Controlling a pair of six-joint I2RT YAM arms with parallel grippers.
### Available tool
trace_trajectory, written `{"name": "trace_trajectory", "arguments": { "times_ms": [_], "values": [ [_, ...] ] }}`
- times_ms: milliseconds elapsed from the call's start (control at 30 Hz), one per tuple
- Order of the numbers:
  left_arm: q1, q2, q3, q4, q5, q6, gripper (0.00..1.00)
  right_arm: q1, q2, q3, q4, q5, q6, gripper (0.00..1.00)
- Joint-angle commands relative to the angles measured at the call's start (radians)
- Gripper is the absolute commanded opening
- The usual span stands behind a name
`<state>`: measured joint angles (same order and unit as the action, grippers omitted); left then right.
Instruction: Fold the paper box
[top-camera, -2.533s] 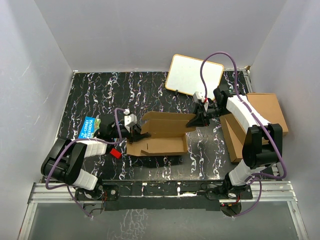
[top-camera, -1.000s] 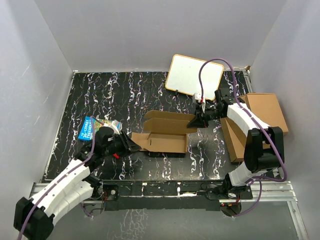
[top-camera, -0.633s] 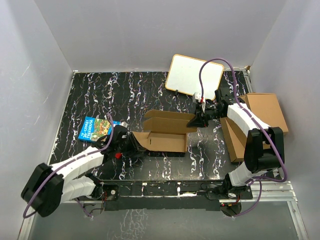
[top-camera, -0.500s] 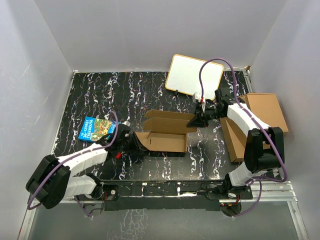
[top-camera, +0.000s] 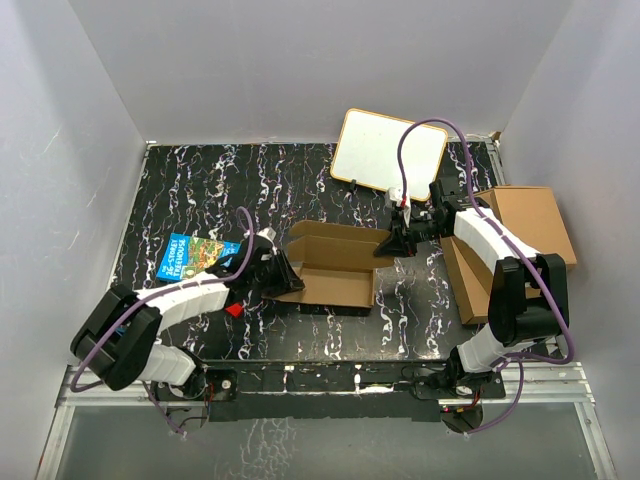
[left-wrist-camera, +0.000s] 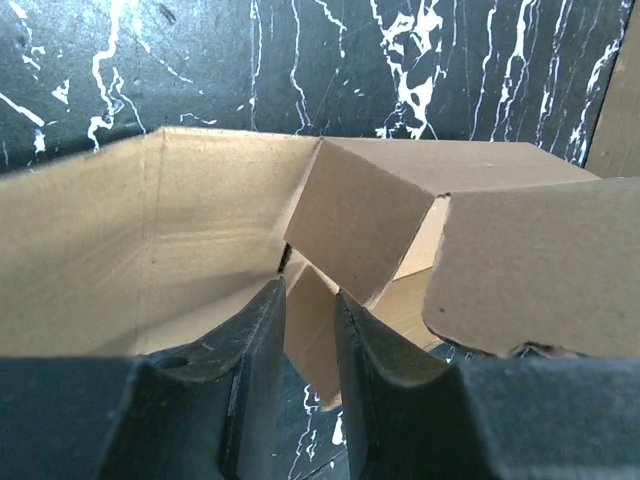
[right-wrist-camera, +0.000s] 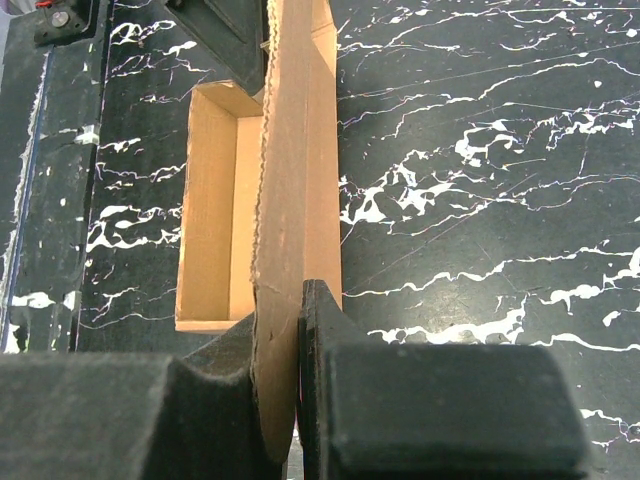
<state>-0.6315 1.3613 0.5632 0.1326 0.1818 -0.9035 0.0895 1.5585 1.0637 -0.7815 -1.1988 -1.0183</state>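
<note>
The paper box (top-camera: 335, 265) is a brown cardboard piece, partly folded into a shallow tray on the black marbled table (top-camera: 200, 190). My left gripper (top-camera: 280, 275) is at the box's left end. In the left wrist view the left gripper (left-wrist-camera: 308, 325) is slightly open around a small end flap (left-wrist-camera: 312, 340), with folded walls (left-wrist-camera: 150, 240) behind it. My right gripper (top-camera: 397, 240) is shut on the right end of the box's upright back flap. In the right wrist view the right gripper (right-wrist-camera: 295, 335) pinches that flap's edge (right-wrist-camera: 290, 180), and the tray (right-wrist-camera: 215, 200) lies beyond.
A white board (top-camera: 388, 150) lies at the back right. A pile of larger brown cardboard boxes (top-camera: 530, 225) sits at the right edge. A blue picture book (top-camera: 195, 255) and a small red object (top-camera: 232, 309) lie left of the box.
My left gripper moved down at the box's left end and opened slightly around the end flap, which now stands folded in. The right gripper kept its hold without moving.
</note>
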Motion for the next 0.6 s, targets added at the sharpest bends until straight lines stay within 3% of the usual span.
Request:
{"name": "trace_trajectory", "arguments": {
  "times_ms": [0,333,567],
  "values": [
    [-0.005,-0.03,0.03,-0.046,-0.001,0.042,0.25,-0.006,-0.022,0.001,0.036,-0.032,-0.014,0.08],
    [-0.001,-0.283,0.088,-0.417,-0.109,0.164,0.3,-0.014,-0.02,-0.001,0.034,-0.027,-0.02,0.08],
    [0.084,-0.313,0.126,-0.552,-0.176,0.276,0.45,-0.016,-0.016,-0.004,0.029,-0.037,-0.026,0.08]
  ]
}}
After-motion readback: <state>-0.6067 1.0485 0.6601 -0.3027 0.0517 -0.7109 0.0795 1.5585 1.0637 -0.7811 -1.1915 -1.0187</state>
